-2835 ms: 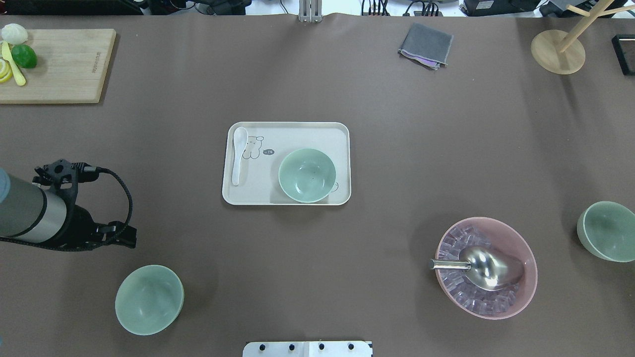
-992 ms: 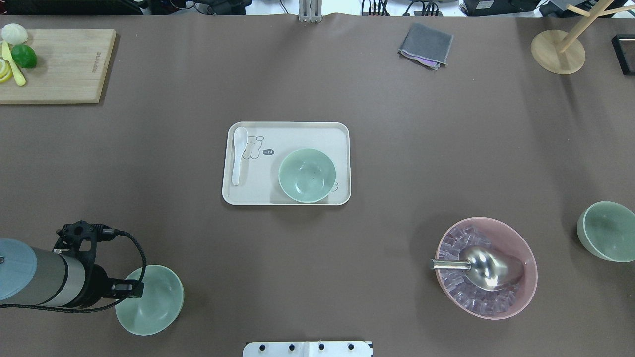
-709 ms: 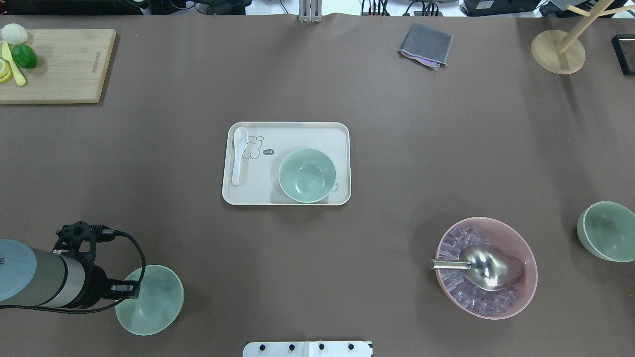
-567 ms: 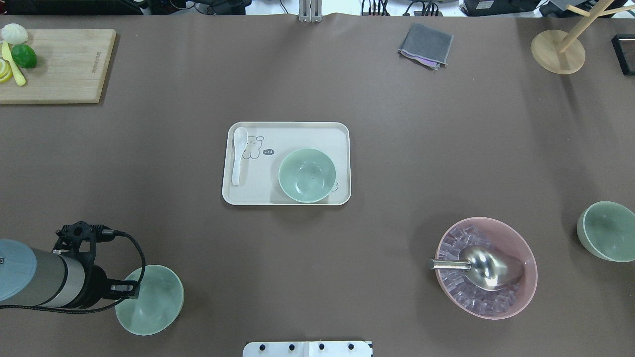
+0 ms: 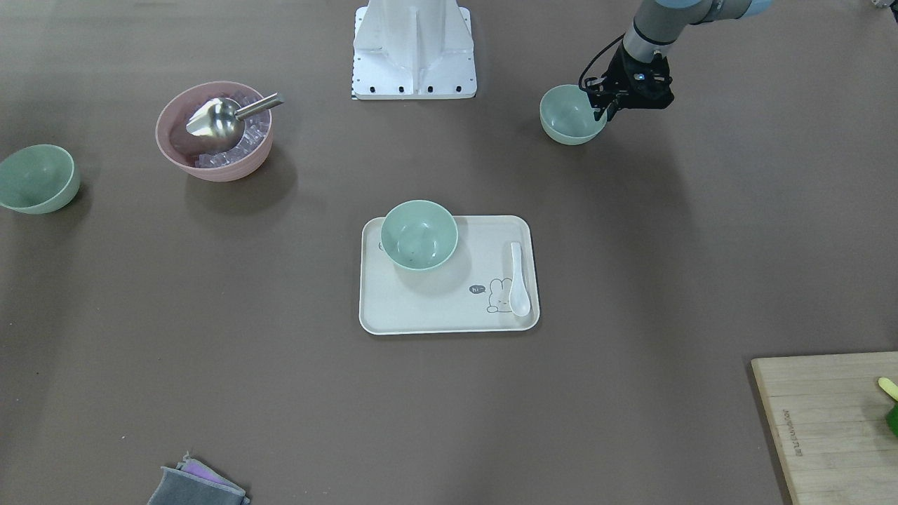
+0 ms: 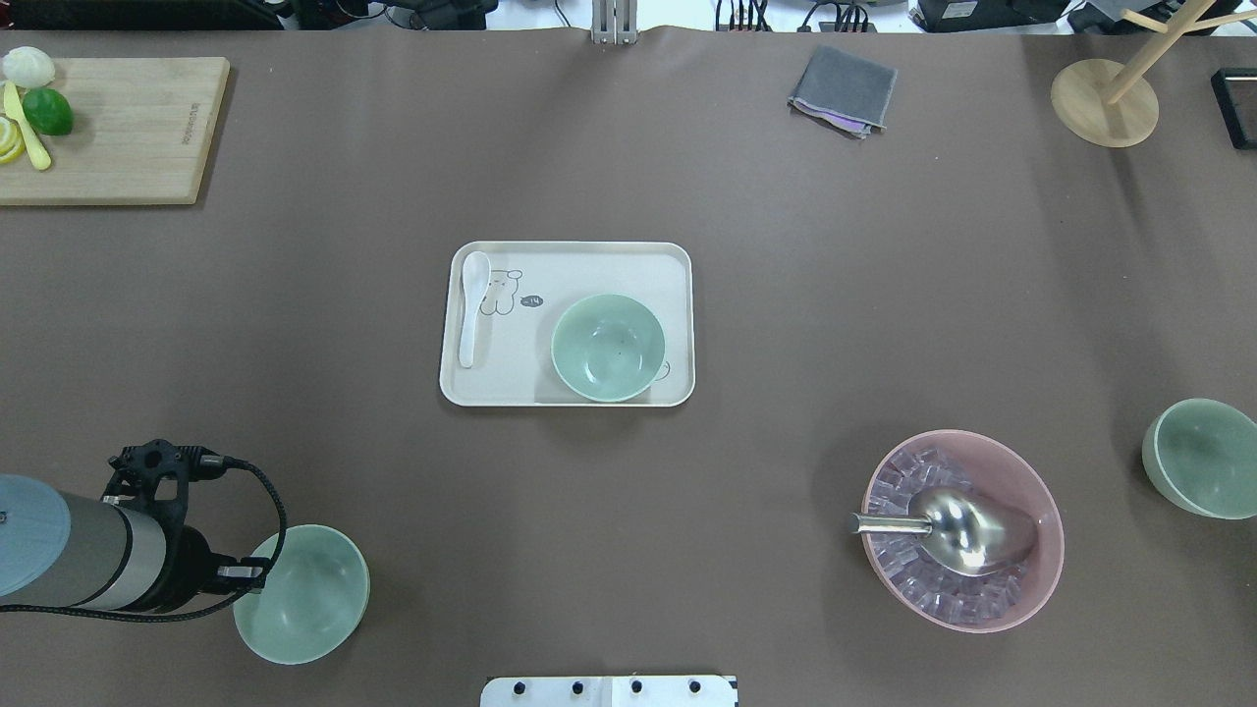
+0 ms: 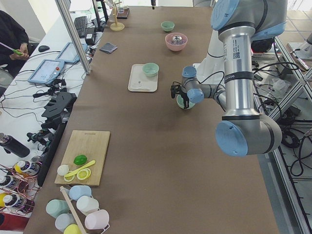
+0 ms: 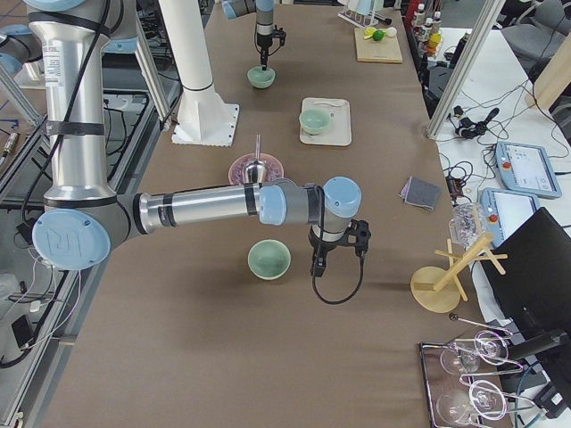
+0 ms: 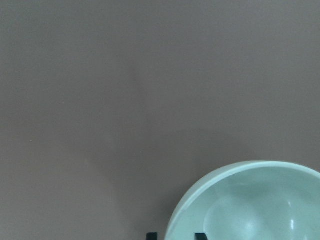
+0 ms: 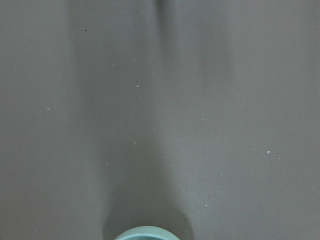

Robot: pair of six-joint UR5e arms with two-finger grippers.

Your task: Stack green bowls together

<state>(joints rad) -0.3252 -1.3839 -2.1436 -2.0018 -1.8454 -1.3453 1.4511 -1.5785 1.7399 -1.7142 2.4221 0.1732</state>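
Your left gripper (image 5: 603, 112) is closing on the rim of 1 green bowl (image 5: 570, 123), 1 finger inside, 1 outside. A 2nd green bowl (image 5: 419, 234) sits on the tray (image 5: 435, 308). A 3rd (image 5: 35, 178) rests beside the right gripper (image 8: 318, 264); you cannot tell its jaws.

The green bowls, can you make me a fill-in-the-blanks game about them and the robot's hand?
1. The left hand is at the rim of a green bowl near the robot's ____.
2. Another green bowl sits on the ____.
3. The white spoon lies beside a drawing of a ____.
4. The pink bowl holds a metal ____.

Missing words: base; tray; bunny; scoop
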